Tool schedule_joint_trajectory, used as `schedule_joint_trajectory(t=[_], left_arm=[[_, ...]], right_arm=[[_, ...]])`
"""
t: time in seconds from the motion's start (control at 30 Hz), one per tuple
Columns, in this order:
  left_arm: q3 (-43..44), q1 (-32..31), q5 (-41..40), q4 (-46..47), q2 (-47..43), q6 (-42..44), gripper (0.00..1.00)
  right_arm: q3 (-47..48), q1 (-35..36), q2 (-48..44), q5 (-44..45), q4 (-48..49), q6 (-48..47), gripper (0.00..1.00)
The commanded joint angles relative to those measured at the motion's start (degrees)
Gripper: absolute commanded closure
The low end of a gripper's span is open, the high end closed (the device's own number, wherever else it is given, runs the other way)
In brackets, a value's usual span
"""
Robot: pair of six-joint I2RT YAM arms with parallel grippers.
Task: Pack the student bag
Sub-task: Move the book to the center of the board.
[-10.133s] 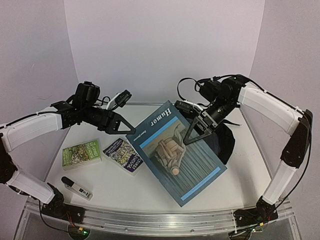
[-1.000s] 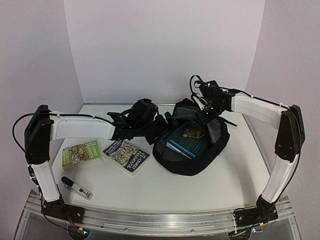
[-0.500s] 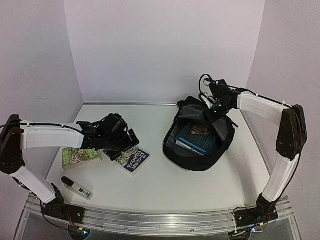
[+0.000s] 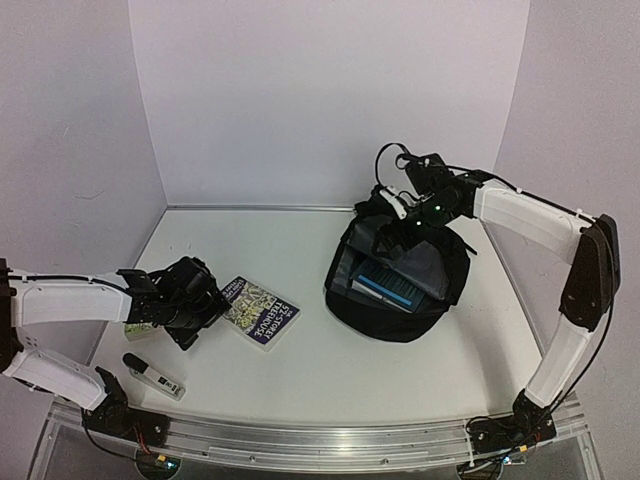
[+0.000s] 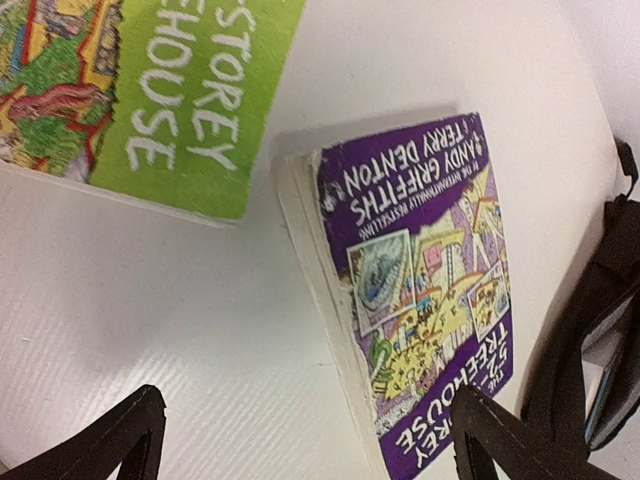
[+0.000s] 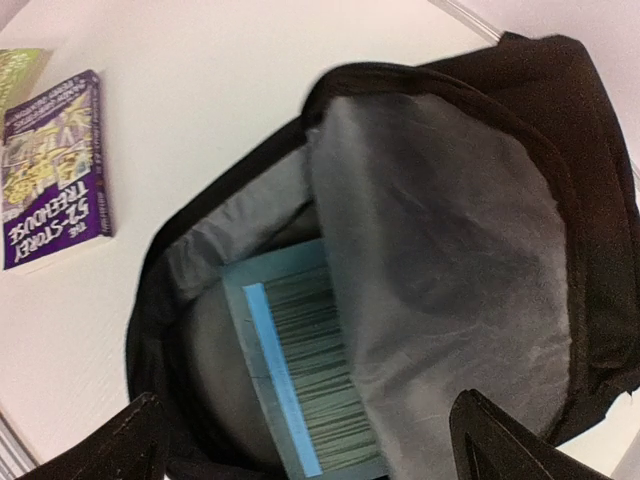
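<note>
Student bag, open-mouthed, right half of bench; two arms, both grippers unclenched.

Student bag (image 4: 392, 328): black, lying right of centre, nearer the far edge than the near one, grey lining exposed. Blue striped book (image 6: 300, 390): inside the bag. Right gripper (image 6: 305, 420): above the bag's mouth, fingers spread wide, grasping nothing. Left gripper (image 5: 305, 430): low over the left half of the bench, fingers spread wide, nothing held. Purple book (image 5: 420, 290): flat on the bench left of the bag, apart from it. Green book (image 5: 180, 90): flat near the left edge, just beside the purple book. Marker (image 4: 152, 374): near-left corner.
</note>
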Motion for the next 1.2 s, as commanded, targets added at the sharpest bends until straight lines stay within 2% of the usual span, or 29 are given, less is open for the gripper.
schedule_joint_trajectory(t=[0.0,0.13,0.3,0.43,0.63,0.8,0.93,1.17], left_arm=[[0.66,4.19,-4.12,-0.95,-4.35,0.11,0.0],[0.9,8.57,-1.32,0.79,-4.4,2.65,0.0],[0.72,8.89,0.58,3.38,-0.88,3.08,0.0],[-1.4,10.14,-0.43,3.23,-2.27,1.4,0.0],[-2.13,15.58,-1.07,-0.14,-4.96,1.31,0.0],[-1.28,19.55,-3.68,-4.64,-7.48,0.61,0.0],[-0.26,23.26,-5.75,-9.59,-8.49,0.16,0.0],[-2.36,31.18,-5.87,-11.58,-10.07,1.3,0.0]], right_arm=[[2.08,2.84,-1.59,-2.93,-0.91,1.31,0.02],[2.08,3.59,-0.67,-2.71,-1.19,1.25,0.02],[1.87,4.71,-0.36,-4.55,-1.2,1.53,0.02],[1.11,5.45,-0.04,-5.99,-1.2,1.61,0.02],[0.5,6.05,0.94,-6.0,-1.15,1.34,0.02],[1.31,6.1,2.5,-1.91,-1.15,1.69,0.03],[1.58,6.17,2.76,-4.15,-1.18,2.0,0.04],[1.17,6.41,2.34,-6.07,-1.2,2.19,0.04]])
